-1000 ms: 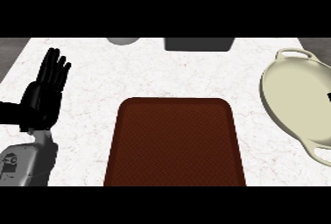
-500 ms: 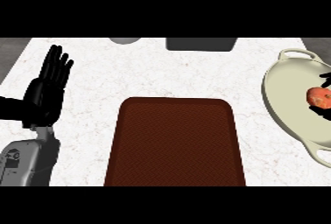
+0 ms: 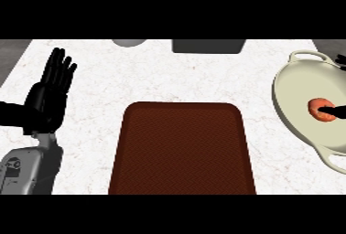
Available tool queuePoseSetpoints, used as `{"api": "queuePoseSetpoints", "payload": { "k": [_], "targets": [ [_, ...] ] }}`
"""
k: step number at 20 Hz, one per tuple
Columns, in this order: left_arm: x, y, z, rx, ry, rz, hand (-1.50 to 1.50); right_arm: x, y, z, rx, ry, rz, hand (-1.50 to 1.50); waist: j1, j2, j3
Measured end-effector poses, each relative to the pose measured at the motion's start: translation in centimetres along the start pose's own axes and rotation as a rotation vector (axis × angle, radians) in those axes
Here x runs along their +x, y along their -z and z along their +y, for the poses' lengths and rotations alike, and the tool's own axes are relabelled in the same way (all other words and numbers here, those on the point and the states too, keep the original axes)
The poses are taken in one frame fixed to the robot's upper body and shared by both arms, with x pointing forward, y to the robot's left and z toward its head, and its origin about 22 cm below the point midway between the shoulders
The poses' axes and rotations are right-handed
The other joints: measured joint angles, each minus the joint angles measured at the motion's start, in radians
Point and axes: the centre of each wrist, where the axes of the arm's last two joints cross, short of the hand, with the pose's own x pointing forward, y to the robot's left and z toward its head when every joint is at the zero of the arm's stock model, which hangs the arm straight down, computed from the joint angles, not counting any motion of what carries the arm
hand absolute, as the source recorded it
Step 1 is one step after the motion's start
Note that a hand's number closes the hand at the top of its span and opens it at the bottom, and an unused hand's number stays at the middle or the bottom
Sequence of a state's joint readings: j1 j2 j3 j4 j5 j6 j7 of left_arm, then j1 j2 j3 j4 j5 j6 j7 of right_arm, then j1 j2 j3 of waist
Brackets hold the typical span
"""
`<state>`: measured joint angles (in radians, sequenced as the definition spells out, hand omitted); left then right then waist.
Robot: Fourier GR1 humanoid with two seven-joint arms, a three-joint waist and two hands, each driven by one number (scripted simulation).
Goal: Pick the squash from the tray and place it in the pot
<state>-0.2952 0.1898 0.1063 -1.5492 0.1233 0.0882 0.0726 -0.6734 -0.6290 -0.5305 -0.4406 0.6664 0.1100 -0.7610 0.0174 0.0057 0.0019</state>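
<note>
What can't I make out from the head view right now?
- The right hand: nearly all beyond the head view's right edge; its grip on the squash is unclear.
- The squash: partly covered by that hand.
- The pot: right side cut off by the same edge.
- The grey object and dark box: cut off at the counter's far edge, unidentifiable.

Orange squash (image 3: pixel 316 108) inside cream pot (image 3: pixel 296 93), right of brown tray (image 3: pixel 182 151)

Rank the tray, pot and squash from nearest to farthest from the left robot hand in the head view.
1. Tray, centre, beside the left robot hand.
2. Pot, right side.
3. Squash, inside the pot, past its near rim.
</note>
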Motion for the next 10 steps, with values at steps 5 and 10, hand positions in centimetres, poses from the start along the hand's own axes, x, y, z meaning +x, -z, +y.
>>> {"api": "queuePoseSetpoints", "payload": {
  "k": [5, 10],
  "targets": [
    [-0.3, -0.2, 0.0, 0.007, 0.000, 0.001, 0.00, -0.4, -0.4, -2.7, -0.088, 0.195, 0.049, -1.50, -0.005, -0.001, 0.000],
    [0.3, -0.1, 0.1, 0.001, 0.002, -0.004, 0.00, -1.1, -1.5, -5.3, -0.181, 0.338, 0.078, -1.50, 0.003, 0.002, 0.000]
  ]
}}
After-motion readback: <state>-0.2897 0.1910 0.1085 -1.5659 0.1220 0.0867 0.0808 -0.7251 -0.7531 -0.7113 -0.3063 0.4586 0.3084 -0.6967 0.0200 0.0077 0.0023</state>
